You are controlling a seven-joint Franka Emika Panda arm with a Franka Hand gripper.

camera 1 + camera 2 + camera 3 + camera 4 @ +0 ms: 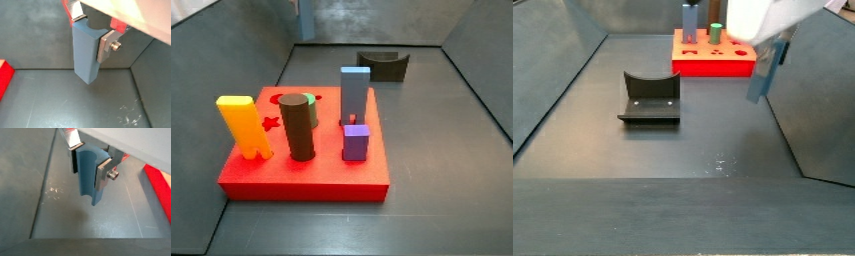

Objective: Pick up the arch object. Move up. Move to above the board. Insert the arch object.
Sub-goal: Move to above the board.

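My gripper [93, 31] is shut on the arch object [85, 52], a slim, dull grey-blue piece with a curved hollow along one side. Both wrist views show it hanging upright between the silver fingers [103, 174], clear of the grey floor. In a side view the gripper [774, 45] holds the arch object [762, 75] in the air, near the right wall and just in front of the red board [714, 66]. The board shows as a red edge in both wrist views [5, 77] [159, 183], off to the side. The gripper is out of view in a side view of the board [305, 175].
The board carries a yellow piece [241, 125], a brown cylinder [298, 125], a wider blue tall block [354, 92] and a small purple block [356, 142]. The dark fixture [649, 97] stands on the floor left of the gripper. Grey walls enclose the floor.
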